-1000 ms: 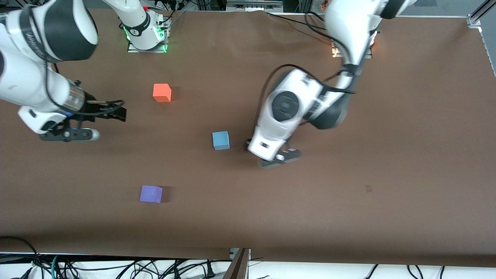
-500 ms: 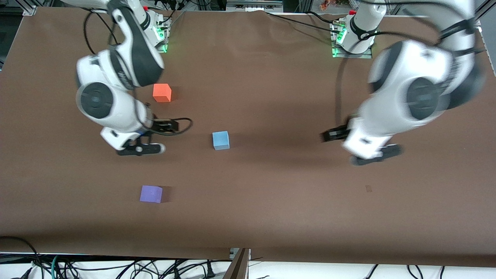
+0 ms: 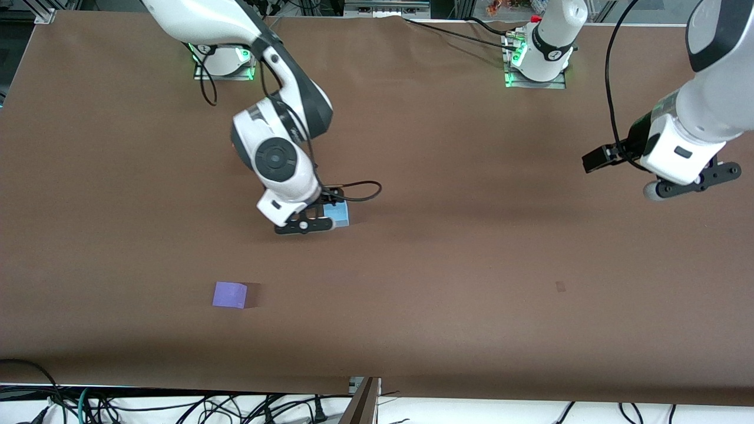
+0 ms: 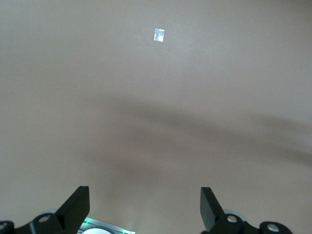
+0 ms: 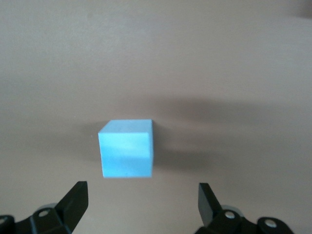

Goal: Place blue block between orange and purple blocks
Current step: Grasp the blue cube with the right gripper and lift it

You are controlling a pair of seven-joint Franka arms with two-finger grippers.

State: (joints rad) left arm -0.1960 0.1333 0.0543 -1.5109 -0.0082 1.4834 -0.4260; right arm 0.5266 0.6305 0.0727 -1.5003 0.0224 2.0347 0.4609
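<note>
Right gripper (image 3: 307, 225), jaws spread, is poised over blue block (image 5: 126, 148); an off-centre descent could knock it aside. Left gripper (image 3: 690, 179) is parked open.

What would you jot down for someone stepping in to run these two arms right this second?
Right gripper: open, over the blue block, not gripping it.
Left gripper: open and empty, waiting over bare table at the left arm's end.
Purple block: nearer the front camera than the blue block.
Orange block: hidden by the right arm.
Done: nothing placed yet.
Still to do: grasp the blue block, set it between orange and purple.
</note>
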